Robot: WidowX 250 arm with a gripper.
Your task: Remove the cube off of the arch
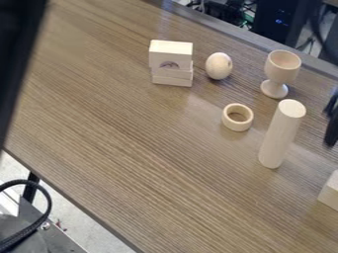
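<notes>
Toward the table's (132, 163) far edge, pale arch (170, 51) atop a flat block (172, 80), wooden egg (218, 66) beside them, claw (332, 121) by the right edge, cannot tell if clenched.

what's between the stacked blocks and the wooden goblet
A wooden egg sits between the stacked blocks and the goblet, touching neither. The camera view shows this.

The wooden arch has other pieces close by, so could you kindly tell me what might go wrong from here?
The egg lies just beside the arch and could roll if nudged. The tall rod stands on end near the ring and might topple if bumped. The arch seems stacked on a lower block and may slip.
</notes>
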